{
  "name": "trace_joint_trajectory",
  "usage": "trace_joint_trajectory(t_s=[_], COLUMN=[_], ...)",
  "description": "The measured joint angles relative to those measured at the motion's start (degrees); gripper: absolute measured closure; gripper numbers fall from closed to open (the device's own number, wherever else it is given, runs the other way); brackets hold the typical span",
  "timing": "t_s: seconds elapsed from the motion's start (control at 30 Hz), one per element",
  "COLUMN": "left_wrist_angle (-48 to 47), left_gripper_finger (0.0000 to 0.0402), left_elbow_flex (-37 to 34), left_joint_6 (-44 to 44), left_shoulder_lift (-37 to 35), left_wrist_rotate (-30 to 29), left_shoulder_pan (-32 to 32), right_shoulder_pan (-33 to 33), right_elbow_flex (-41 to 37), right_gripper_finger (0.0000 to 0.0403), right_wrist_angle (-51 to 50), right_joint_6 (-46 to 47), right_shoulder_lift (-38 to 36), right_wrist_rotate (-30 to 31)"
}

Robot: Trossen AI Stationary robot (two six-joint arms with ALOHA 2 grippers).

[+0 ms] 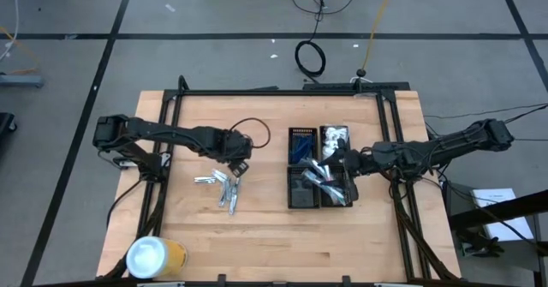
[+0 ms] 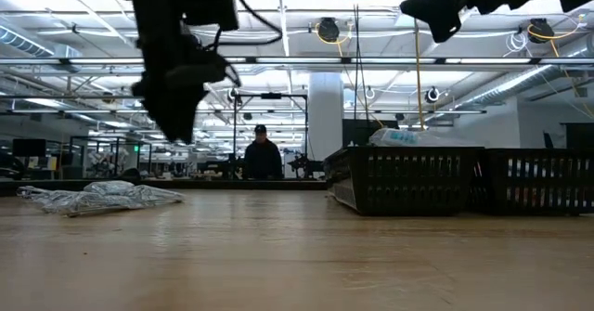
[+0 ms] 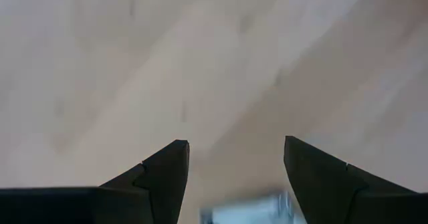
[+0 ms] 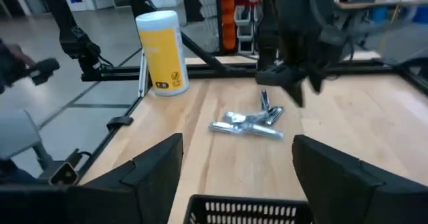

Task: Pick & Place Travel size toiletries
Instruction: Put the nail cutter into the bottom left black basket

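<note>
High view: the left gripper (image 1: 241, 164) hangs just above a small pile of silvery sachets (image 1: 221, 184) lying on the bare wooden table (image 1: 257, 227), left of the black trays (image 1: 318, 169). In the left wrist view its two dark fingers (image 3: 164, 174) stand apart with nothing between them, and the edge of one silvery sachet (image 3: 251, 210) shows just below the gap.

The right gripper (image 1: 341, 160) sits over the trays, where more toiletries lie: blue razors (image 1: 300, 149) in the upper left compartment, a white packet (image 1: 335, 136) in the upper right one, and silvery tubes (image 1: 324, 182) in the lower part. From the right wrist view its fingers (image 4: 157, 167) are spread wide and hold nothing; beyond them a tray's rim (image 4: 251, 209), the pile of sachets (image 4: 251, 125) on the table and the left arm above it can be seen.

A yellow can with a white lid (image 1: 156, 257) lies near the table's front left corner. In the low view a person (image 2: 263, 157) shows far back in the room.
</note>
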Motion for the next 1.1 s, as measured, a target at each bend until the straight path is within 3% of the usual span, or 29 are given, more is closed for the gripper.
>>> trace_joint_trajectory(t_s=[0.17, 0.4, 0.6, 0.73, 1.1], left_wrist_angle=[-12.95, -22.21, -21.51, -18.32, -9.54], left_gripper_finger=[0.016, 0.016, 0.016, 0.0161, 0.0161], left_elbow_flex=[-0.78, -2.16, -5.63, -9.48, -19.12], left_joint_6=[-11.35, -9.98, -4.28, 1.69, 6.28], left_shoulder_lift=[0.23, 0.24, 0.24, 0.24, 0.24], left_wrist_rotate=[8.61, 14.36, 16.56, 14.79, 17.44], left_shoulder_pan=[-0.16, -2.11, -3.29, -3.91, -3.91], right_shoulder_pan=[0.0, 0.02, 0.02, 0.02, 0.02], right_elbow_flex=[0.0, 0.0, 0.0, 0.0, 0.0], right_gripper_finger=[0.0134, 0.0133, 0.0133, 0.0133, 0.0133], right_wrist_angle=[-1.24, -3.76, -3.64, -3.7, -3.65], right_joint_6=[-1.33, -1.03, -1.03, -1.03, -1.1], right_shoulder_lift=[-0.01, 0.01, 0.01, 0.01, 0.01], right_wrist_rotate=[-0.31, -7.8, -9.02, -9.03, -9.03])
